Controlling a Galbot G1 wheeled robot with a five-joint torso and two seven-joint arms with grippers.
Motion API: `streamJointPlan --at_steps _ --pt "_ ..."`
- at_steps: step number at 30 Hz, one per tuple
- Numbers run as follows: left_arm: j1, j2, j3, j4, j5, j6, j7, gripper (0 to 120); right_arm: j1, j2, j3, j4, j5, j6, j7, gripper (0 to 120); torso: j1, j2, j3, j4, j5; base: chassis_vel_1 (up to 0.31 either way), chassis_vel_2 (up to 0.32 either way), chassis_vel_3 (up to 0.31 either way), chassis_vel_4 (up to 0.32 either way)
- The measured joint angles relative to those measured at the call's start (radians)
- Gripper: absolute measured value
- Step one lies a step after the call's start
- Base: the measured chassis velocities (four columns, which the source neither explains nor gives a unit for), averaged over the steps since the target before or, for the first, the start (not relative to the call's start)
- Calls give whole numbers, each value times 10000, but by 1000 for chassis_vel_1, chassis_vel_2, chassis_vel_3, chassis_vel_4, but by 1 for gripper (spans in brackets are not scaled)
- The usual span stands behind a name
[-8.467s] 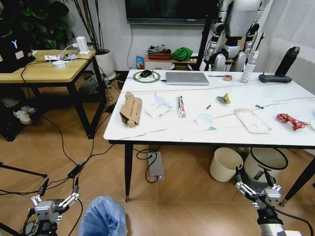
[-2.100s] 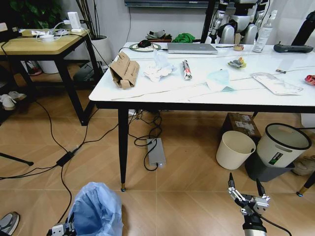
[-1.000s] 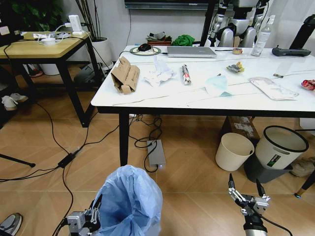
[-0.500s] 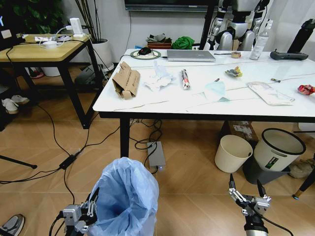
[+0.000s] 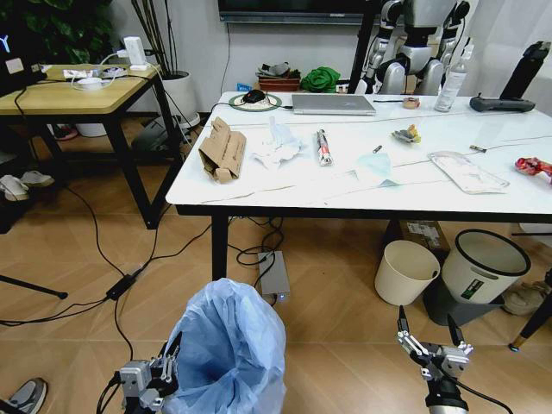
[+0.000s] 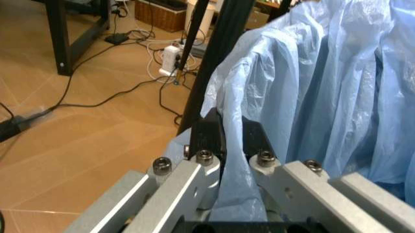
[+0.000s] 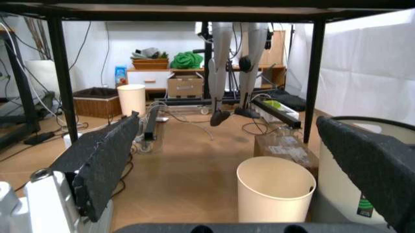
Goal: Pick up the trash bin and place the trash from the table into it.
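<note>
One bin (image 5: 226, 349), w/ puffy light-blue bag, sits low in front of the robot at floor level, just short of the table's (image 5: 285, 194) near edge, by its front-left leg. Left gripper (image 5: 148, 379) at the bin's left side; in left wrist view its fingers (image 6: 209, 141) are pinched together on a fold of the bag at the rim. Right gripper (image 5: 432, 345) hangs low on the right, well apart from the bin, fingers spread wide, holding nothing.

Trash on the tabletop, left to right: crushed cardboard (image 5: 224, 150) near the left edge, crumpled white paper (image 5: 276, 145), face mask (image 5: 373, 166) toward the front edge, clear plastic pack (image 5: 467, 171), red wrapper (image 5: 533, 166) at the far right.

Room: bare wood floor betw. bin and table leg; cables (image 5: 121, 285) and a power strip (image 5: 274, 276) lie on the floor left of and under the table. Under the right half: cream round bin (image 5: 405, 272) and black-rimmed white bin (image 5: 483, 266), side by side. Wooden side table (image 5: 69, 99) off to the left, w/ a gap of floor betw. the two tables.

Writing: green label on the black-rimmed bin, text too small to read.
</note>
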Motion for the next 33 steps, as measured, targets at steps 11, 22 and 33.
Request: streamJointPlan --at_steps 11,22,33 --pt "52 -38 343 -173 -423 285 -282 0 -81 -42 8 77 -8 34 7 100 170 466 296 0 0 0 0 0 0" --pt "261 39 399 -366 -619 1154 -1252 0 -105 -98 -55 83 -7 69 10 100 350 914 564 0 0 0 0 0 0" --pt "296 66 213 -448 -519 1424 -1640 0 -81 -75 -105 -10 3 109 11 100 537 1409 871 0 0 0 0 0 0"
